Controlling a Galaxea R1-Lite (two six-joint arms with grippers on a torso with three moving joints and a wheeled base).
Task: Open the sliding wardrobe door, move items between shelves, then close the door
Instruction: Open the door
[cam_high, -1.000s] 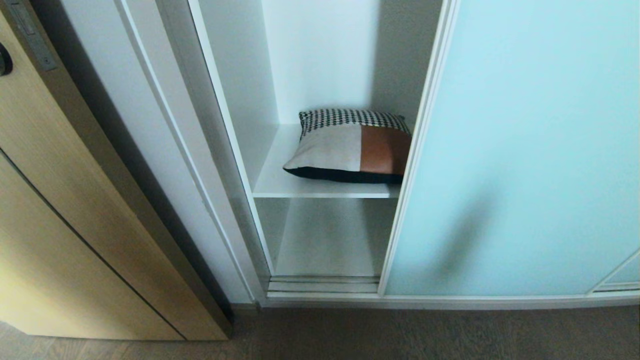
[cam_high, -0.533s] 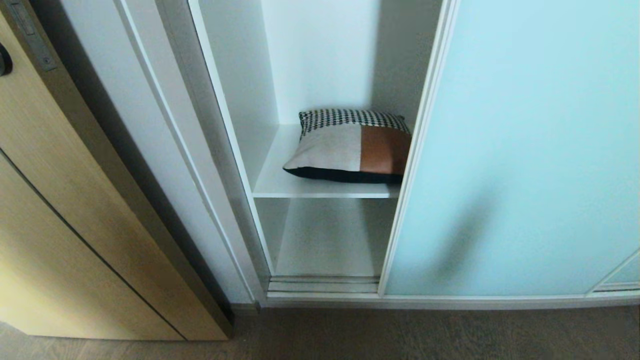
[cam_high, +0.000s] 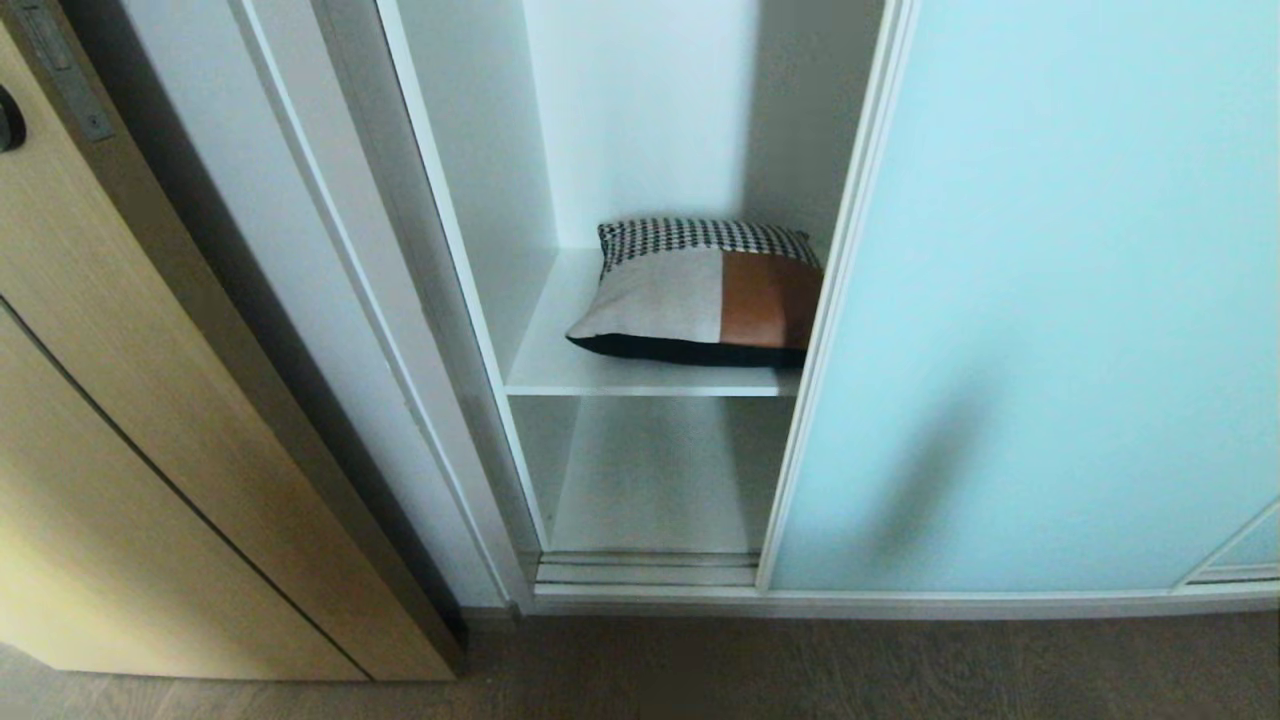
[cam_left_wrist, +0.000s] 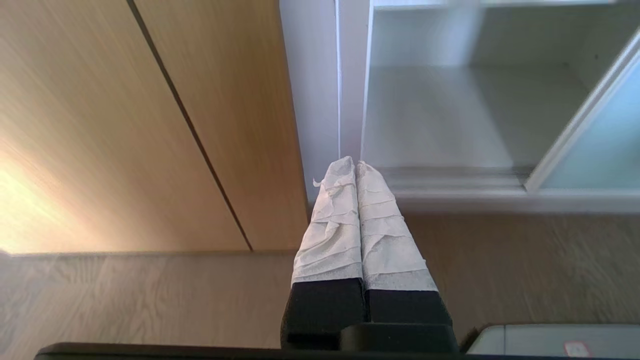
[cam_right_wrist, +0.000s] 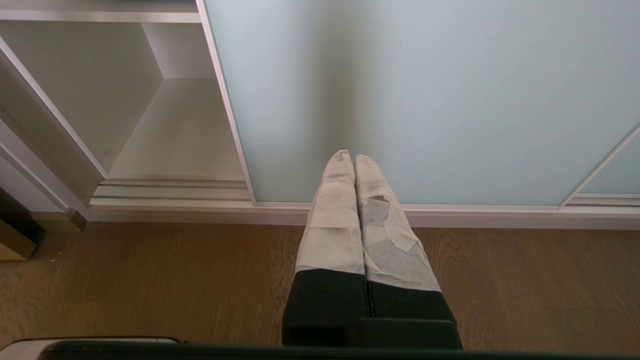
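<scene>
Well above both low tools (each closed) lies the cushion.

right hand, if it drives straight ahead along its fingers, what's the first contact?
Probably the sliding wardrobe door: the shut right hand points at the frosted panel's lower part, just above the bottom track. The gap between them can't be judged from this view.

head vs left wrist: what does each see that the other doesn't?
Head view only: the cushion lying on the upper shelf, and the door's black lever handle. Left wrist view only: the left gripper, shut and holding nothing, low over the wood floor. Both: the open wardrobe bay's lower shelf, the sliding wardrobe door and the tan wood door.
</scene>
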